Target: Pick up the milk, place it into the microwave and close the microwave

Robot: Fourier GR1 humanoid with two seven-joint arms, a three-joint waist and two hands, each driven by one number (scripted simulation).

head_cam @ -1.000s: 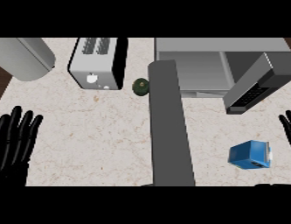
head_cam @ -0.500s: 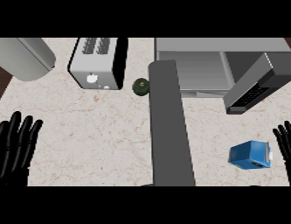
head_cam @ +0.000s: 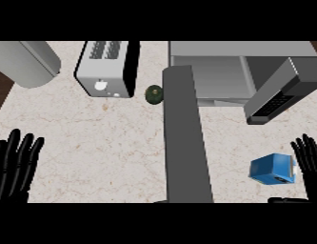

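We see the milk [head_cam: 272, 169] as a small blue box with a white patch on its right side. It sits on the counter [head_cam: 112, 138] at about four o'clock, low on the right. It looks blocky, nearly as wide as it is long, so we cannot pick out a long side. It is turned a little, but its sides run roughly across and up and down.

Our right hand [head_cam: 312, 167] is just to the right of the milk, very near it, but we cannot tell if they touch. Its fingers are straight and spread apart, pointing up to twelve o'clock, and they hold nothing. Our left hand [head_cam: 10, 169] rests at about eight o'clock, flat and wide open, fingers also pointing up.

The counter is pale stone with tiny brown specks. The microwave [head_cam: 242, 71] is a grey box at about one o'clock, and its door [head_cam: 284, 93] swings out towards us on the left, with a dark strip on the control panel at the right. The door, a long grey bar [head_cam: 185, 138], runs from the middle down to six o'clock. A shiny toaster [head_cam: 108, 69] with dark slots on top stands at eleven o'clock. A small round dark green thing [head_cam: 153, 94] lies between the toaster and the bar. A smooth grey round shape [head_cam: 24, 62] lies at ten o'clock
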